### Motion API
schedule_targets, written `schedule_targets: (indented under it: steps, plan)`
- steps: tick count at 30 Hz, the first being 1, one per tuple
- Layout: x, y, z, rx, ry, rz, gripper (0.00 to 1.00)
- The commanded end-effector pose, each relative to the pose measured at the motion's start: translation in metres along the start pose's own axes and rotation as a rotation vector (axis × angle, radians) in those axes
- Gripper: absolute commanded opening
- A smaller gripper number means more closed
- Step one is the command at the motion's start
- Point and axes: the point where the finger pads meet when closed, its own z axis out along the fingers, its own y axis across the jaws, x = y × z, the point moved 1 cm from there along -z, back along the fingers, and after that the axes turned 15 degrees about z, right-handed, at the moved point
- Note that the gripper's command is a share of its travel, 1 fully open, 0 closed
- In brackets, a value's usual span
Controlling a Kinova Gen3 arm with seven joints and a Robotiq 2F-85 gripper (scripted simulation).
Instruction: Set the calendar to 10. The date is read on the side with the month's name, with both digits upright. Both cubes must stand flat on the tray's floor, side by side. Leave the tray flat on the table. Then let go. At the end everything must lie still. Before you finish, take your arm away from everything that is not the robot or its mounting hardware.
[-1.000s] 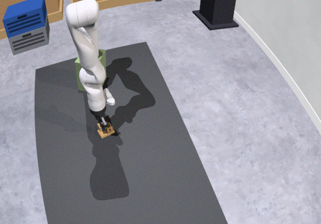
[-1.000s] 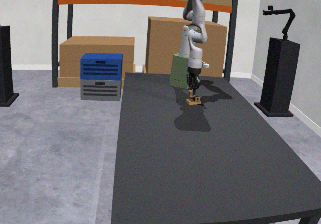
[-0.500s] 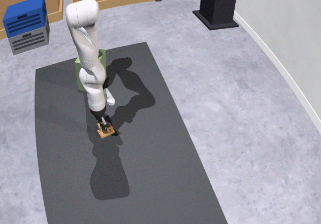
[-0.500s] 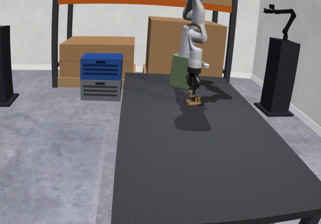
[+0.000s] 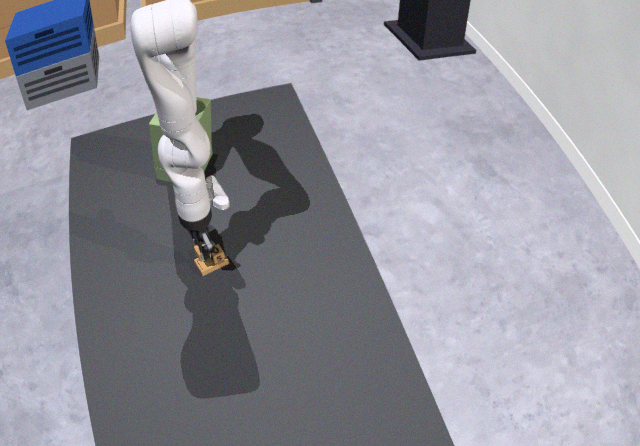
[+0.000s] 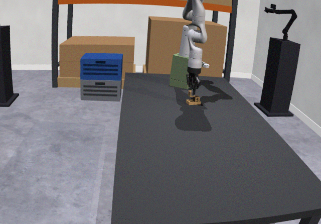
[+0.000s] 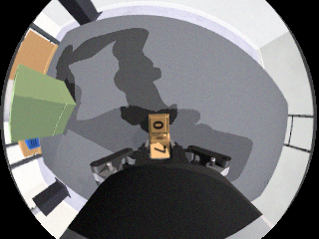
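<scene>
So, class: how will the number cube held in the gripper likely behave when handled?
The cube looks like rigid wood, so it should not flex in the gripper. Flat faces suggest it won't roll. Small, so probably light; it might twist if bumped against the tray.

One wooden cube (image 6: 191, 93) held above tray (image 6: 190, 102).

held cube (image 6: 191, 93): its sides are partly covered by the closed gripper (image 6: 192, 89); the digit on its front is too small to read in the exterior view.
tray (image 5: 208, 266): far side hidden behind the cubes in the top view; any month name is too small to tell.
seated cube (image 6: 196, 100): its left part is blocked by the held cube.
arm (image 6: 193, 21): upper links cut off by the exterior view's top edge.
fingertips: visible in the wrist view's lower centre.
</scene>
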Motion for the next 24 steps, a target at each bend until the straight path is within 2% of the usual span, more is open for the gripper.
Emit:
schedule_targets:
  steps: [1,24]
  plan:
    - [0.0003,-0.0006,0.0006,-0.002,0.001,-0.013,0.26]
    - [0.0002,0.0018,0.0074,-0.005,0.001,-0.012,0.26]
